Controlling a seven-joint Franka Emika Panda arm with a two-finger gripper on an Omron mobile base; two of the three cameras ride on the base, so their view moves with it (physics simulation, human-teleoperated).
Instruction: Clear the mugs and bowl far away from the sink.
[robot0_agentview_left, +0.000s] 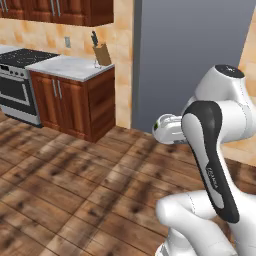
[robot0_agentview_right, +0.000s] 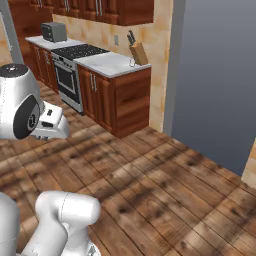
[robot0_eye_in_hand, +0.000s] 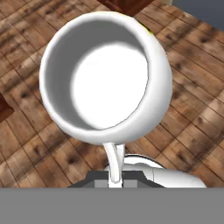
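— What is seen of the arm (robot0_agentview_left: 212, 150)?

— The white arm is shown folded high above a wood-plank floor (robot0_agentview_left: 75, 185), its dark-banded elbow raised in the left base view and its wrist turned toward a grey wall panel (robot0_agentview_left: 185, 55). A cabinet run (robot0_agentview_right: 112, 95) with a pale countertop, a stove (robot0_agentview_right: 70, 75) and a knife block (robot0_agentview_right: 139, 52) is pictured well apart from it.

— And the hand?

— The gripper (robot0_eye_in_hand: 114, 178) is seen pinched together on the thin handle of the rounded white mug (robot0_eye_in_hand: 105, 76), which is held clear of the floor, just ahead of the fingers.

— How is the mug turned?

— Its mouth is faced straight back at the hand camera, the white inside laid open; its axis is run along the gripper's line, handle nearest the fingers. A sliver of yellow is glimpsed at its far rim.
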